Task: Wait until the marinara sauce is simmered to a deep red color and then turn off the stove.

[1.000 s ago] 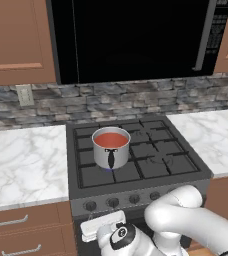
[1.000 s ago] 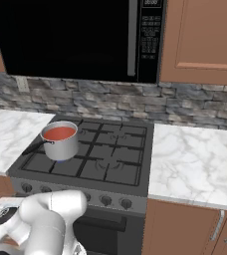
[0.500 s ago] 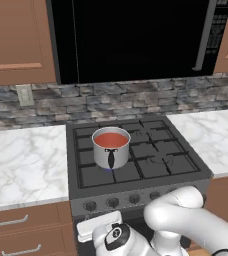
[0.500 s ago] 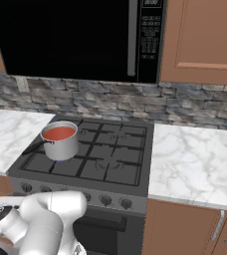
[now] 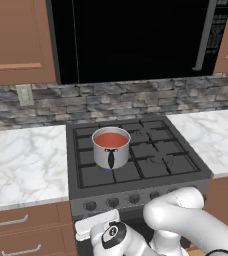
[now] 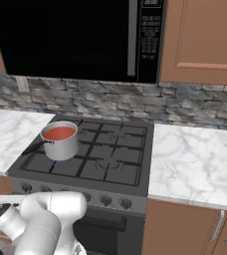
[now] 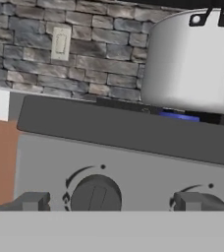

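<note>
Sauce (image 5: 111, 140) reads red; burner flame lit under pot (image 7: 192, 61). Tool (image 7: 109, 201) wide open, fingers flanking a stove (image 5: 136, 187) knob (image 7: 95, 195). Next, likely: advance, close, twist off.

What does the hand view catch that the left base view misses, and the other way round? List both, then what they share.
Hand view alone: the open fingertips flanking a front knob.
Left base view alone: the orange-red marinara sauce, the microwave, both marble counters.
Shared: steel pot, blue flame under it, stove, stone backsplash, wall outlet.
</note>
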